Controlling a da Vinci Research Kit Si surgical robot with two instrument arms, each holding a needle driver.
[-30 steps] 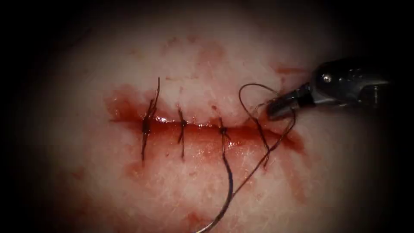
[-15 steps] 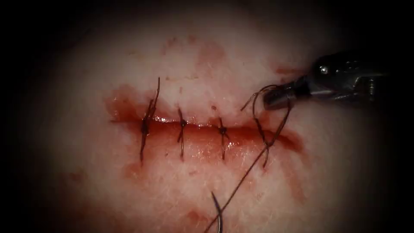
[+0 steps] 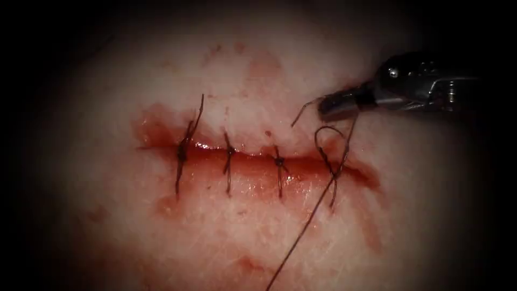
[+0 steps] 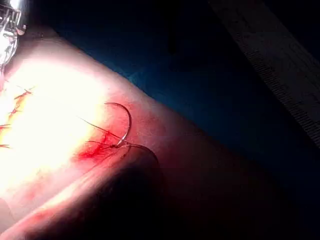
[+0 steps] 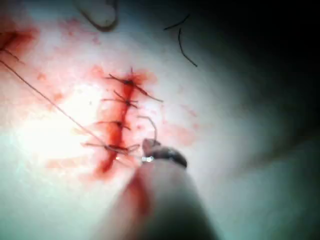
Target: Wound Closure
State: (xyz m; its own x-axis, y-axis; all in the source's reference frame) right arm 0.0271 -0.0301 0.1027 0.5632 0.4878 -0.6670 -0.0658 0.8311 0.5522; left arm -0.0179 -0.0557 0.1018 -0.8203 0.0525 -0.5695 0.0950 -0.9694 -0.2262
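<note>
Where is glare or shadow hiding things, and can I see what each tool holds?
Endoscope view: dark edges, glints along the wet cut; the right tool is plainly shut on thread. Left wrist view: glare washes out the tissue; the shadowed left tool seems to hold the needle near its tail, apparently out of the tissue. Right wrist view: bright patch beside the stitches.

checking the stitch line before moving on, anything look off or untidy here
The fourth stitch, at the right end of the cut, is untidy: an open loop of thread stands above it. The right tool holds the thread. Red fluid smears the tissue.
</note>
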